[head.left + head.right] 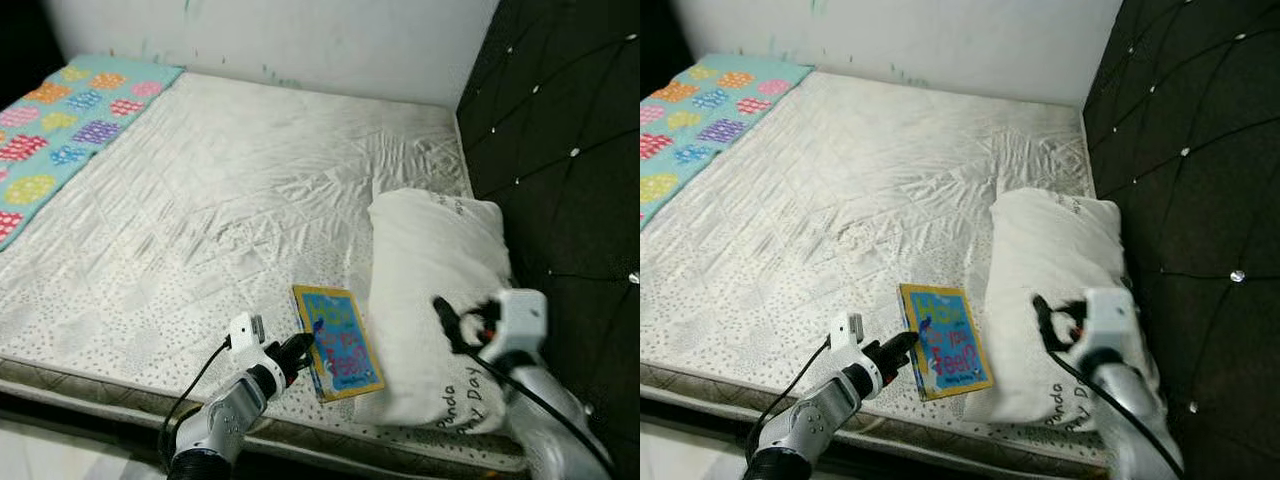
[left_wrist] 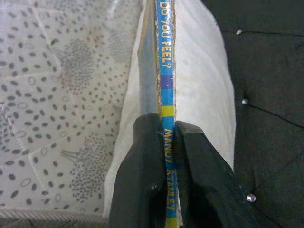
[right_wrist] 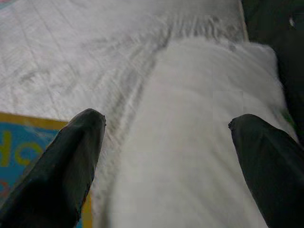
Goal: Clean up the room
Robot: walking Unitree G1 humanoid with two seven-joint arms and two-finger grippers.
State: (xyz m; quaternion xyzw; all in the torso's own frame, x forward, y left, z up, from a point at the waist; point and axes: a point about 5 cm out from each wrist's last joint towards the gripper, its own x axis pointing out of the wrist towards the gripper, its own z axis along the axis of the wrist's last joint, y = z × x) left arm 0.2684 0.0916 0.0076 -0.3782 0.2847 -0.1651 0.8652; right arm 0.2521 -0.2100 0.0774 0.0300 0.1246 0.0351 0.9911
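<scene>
A blue book [image 1: 337, 342] with a yellow border is held up off the bed near its front edge, just beside a white pillow [image 1: 435, 300] that rests against the dark padded headboard [image 1: 560, 150]. The left gripper [image 1: 303, 346] has its jaws closed tight on the book's spine at the near corner. The right gripper [image 3: 166, 156] hovers over the pillow with jaws spread wide, holding nothing. A patterned teal blanket [image 1: 60, 120] covers the bed's far left corner

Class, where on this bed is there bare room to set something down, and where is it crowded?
Free: the mattress between the blanket and the pillow. Crowded: the near corner, where the left gripper pinches the book beside the pillow under the right gripper.
</scene>
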